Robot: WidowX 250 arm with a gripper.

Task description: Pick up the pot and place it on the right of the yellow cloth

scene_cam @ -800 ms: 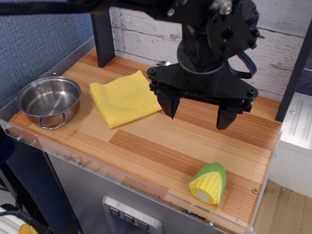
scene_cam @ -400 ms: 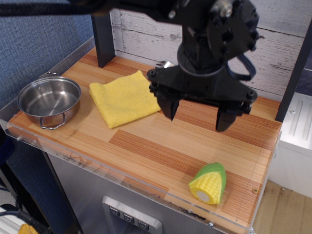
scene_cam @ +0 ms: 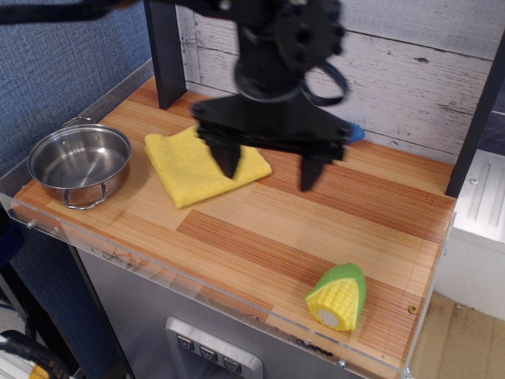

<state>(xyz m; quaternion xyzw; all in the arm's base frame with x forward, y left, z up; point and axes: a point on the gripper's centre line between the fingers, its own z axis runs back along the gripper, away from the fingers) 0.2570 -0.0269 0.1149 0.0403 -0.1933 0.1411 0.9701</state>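
Observation:
The shiny steel pot [scene_cam: 80,163] with wire loop handles stands upright at the left end of the wooden table, empty. The yellow cloth [scene_cam: 194,160] lies flat to its right, partly hidden by the arm. My black gripper [scene_cam: 268,169] hangs open and empty above the cloth's right edge, its two fingers wide apart, well to the right of the pot. The frame is blurred around the gripper.
A yellow-and-green toy corn [scene_cam: 339,296] lies near the front right edge. A blue object [scene_cam: 354,131] shows behind the gripper at the back wall. A dark post [scene_cam: 166,51] stands at the back left. A clear rim [scene_cam: 118,249] runs along the table's front.
The gripper has moved left, from over the bare wood to over the cloth's right edge. It stays open. The pot, cloth and corn have not moved.

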